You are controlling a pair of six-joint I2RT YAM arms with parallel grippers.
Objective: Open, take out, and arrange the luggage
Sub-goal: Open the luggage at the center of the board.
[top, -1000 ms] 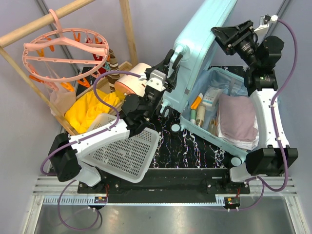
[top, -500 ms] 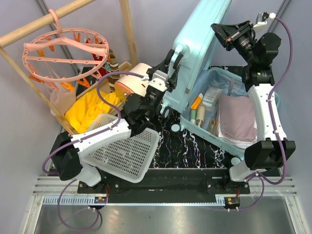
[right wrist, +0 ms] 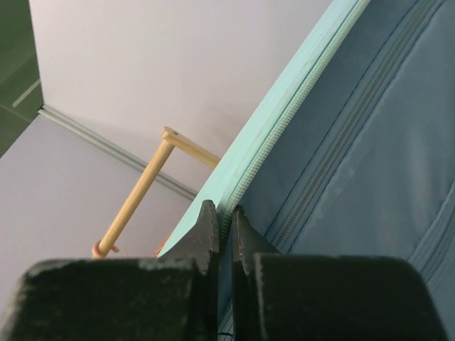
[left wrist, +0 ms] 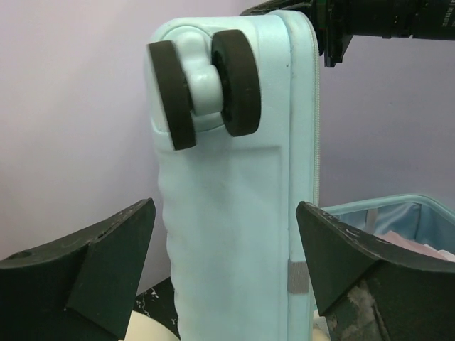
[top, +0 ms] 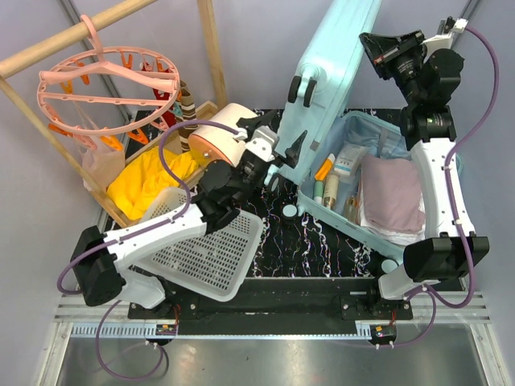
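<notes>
The luggage lies open at the worktop's right, its lid standing upright. The right hand pinches the lid's top rim. The left hand, spread, flanks the lid's wheeled end without touching.

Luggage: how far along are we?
Done: the pale mint-blue hard-shell suitcase is open, lid upright. In hand: right jaws shut on the lid's rim; left jaws open either side of its wheeled end, apart from it. Left: the folded mauve cloth and small bottles lie in the lower half, to be taken out and arranged.
</notes>
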